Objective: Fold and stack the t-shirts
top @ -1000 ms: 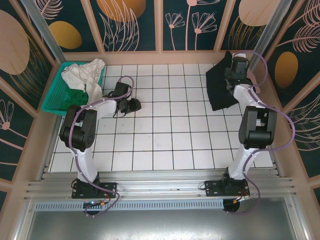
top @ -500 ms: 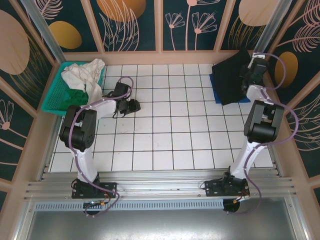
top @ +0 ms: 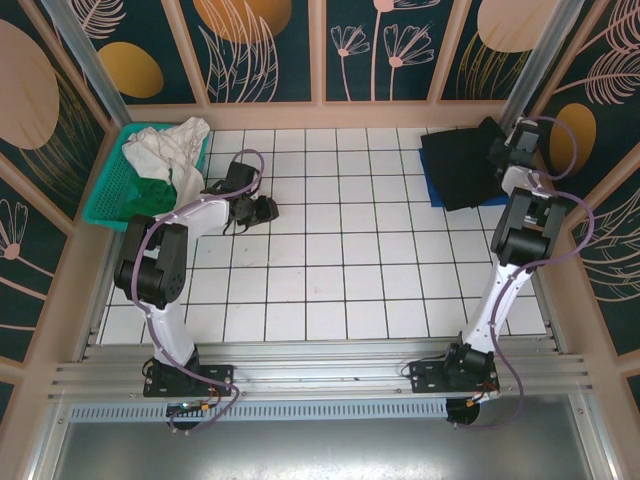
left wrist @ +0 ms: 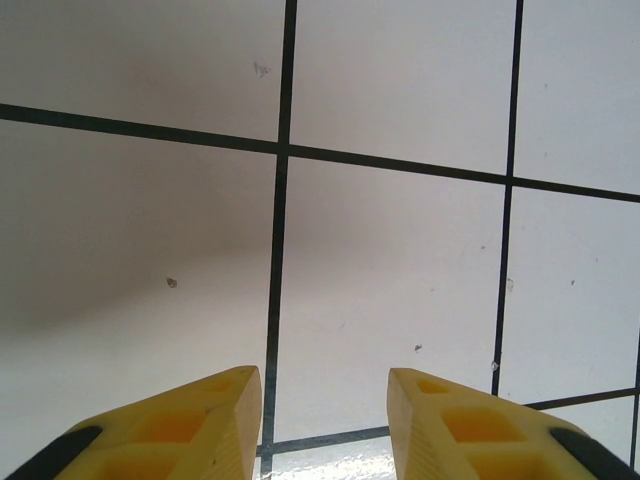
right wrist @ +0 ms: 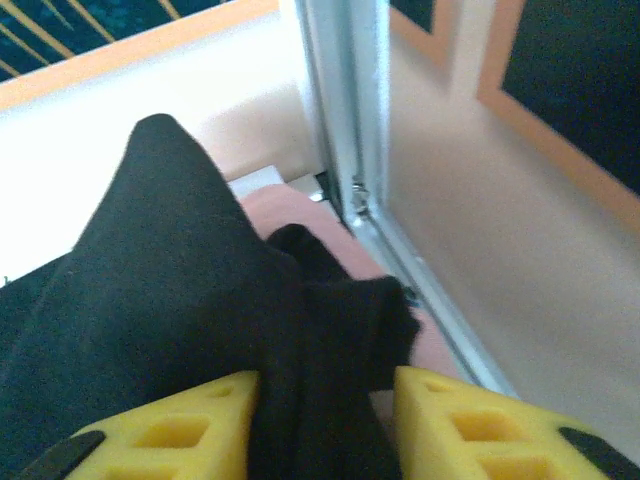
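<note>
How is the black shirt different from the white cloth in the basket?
The black shirt lies mostly flat at the far right, over a blue cloth; the white cloth sits crumpled in the teal basket at far left. One is dark, one pale. Both are soft fabric.

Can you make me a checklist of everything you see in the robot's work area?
Surface: white tiled table with black grid lines.
Job's things: black t-shirt lies folded in the far right corner on a blue t-shirt whose edge peeks out; pink cloth shows under it.
Clutter: teal basket in the far left corner, holding white cloth and green cloth.
Hands: left hand open over bare tiles, holding nothing; right hand open, its fingers either side of a black t-shirt fold.
Cables: purple cables loop along both arms, caught on nothing seen.
Surroundings: dark flower-painted walls; metal rail at the near edge.
</note>
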